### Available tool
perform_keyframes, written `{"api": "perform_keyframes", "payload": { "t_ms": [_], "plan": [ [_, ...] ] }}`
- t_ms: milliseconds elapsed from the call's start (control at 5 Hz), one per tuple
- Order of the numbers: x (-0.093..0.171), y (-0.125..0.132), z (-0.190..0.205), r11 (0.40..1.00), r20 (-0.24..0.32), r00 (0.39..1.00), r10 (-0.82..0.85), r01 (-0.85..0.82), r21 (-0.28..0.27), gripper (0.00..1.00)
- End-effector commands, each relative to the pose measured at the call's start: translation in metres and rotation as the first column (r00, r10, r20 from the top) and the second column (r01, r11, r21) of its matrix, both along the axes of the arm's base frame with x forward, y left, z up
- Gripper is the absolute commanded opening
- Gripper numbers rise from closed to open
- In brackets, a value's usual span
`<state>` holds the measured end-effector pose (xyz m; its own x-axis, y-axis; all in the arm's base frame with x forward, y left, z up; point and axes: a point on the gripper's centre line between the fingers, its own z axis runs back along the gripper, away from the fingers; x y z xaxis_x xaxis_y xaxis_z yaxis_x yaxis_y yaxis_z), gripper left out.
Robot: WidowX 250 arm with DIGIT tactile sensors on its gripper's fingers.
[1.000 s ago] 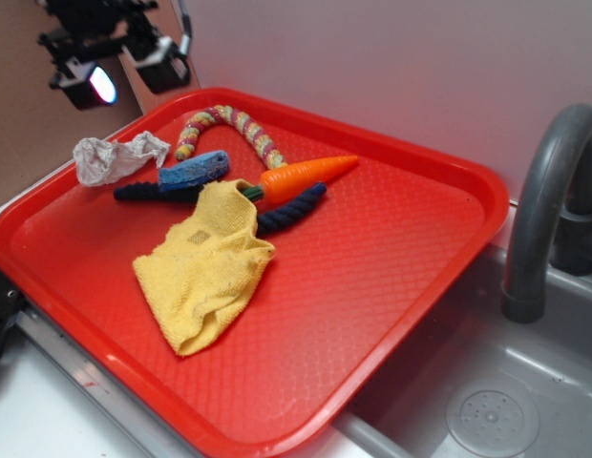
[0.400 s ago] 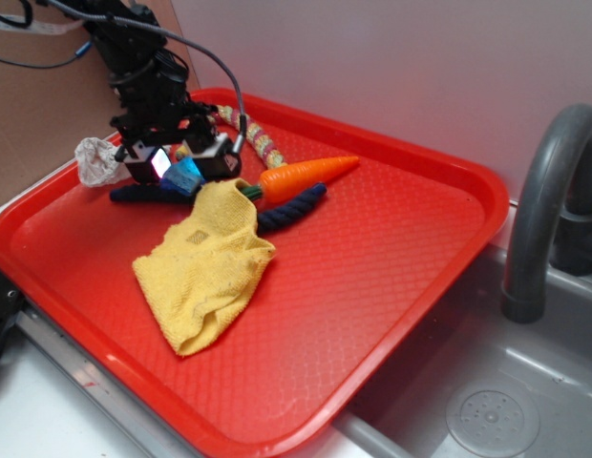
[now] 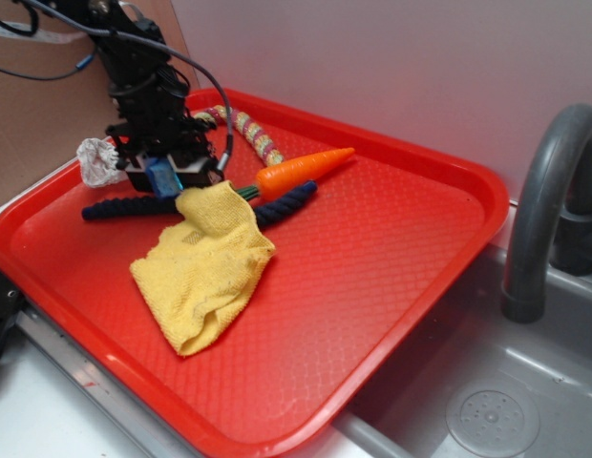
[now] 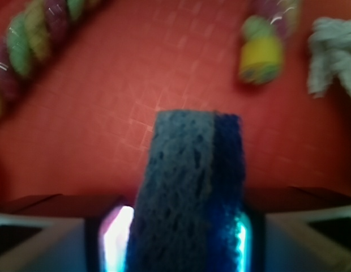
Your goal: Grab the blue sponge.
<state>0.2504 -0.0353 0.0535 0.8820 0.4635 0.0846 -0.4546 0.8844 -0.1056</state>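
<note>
A red tray (image 3: 391, 277) carries yellow cloth (image 3: 202, 272), carrot (image 3: 301, 169) and ropes (image 3: 134, 206)

A toy-kitchen test bench in a robotics lab. A grey plastic sink (image 3: 487, 382) with a curved grey faucet (image 3: 549, 200) adjoins a red tray (image 3: 391, 248) of play items; a brown cardboard panel (image 3: 38, 124) and plain pale backdrop (image 3: 372, 57) enclose it.

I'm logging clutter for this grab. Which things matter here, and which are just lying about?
In the job: blue sponge, hand shut on it.
Lying about: yellow cloth, carrot, navy rope, striped rope, crumpled rag, red tray.
</note>
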Motion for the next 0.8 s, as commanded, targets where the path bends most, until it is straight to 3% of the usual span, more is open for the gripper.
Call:
{"api": "perform_keyframes", "payload": {
  "t_ms": [0,200,400,600],
  "plan": [
    [0.001,0.007,0.106,0.999,0.156,0.987,0.026,-0.023,-0.024,0.0],
    [-0.016,-0.005,0.156,0.974,0.136,0.964,-0.228,0.226,0.03,0.0],
    [-0.042,-0.02,0.188,0.887,0.167,0.871,-0.461,0.457,0.066,0.0],
    [-0.063,-0.019,0.197,0.777,0.245,0.746,-0.619,0.626,0.056,0.0]
  ]
}}
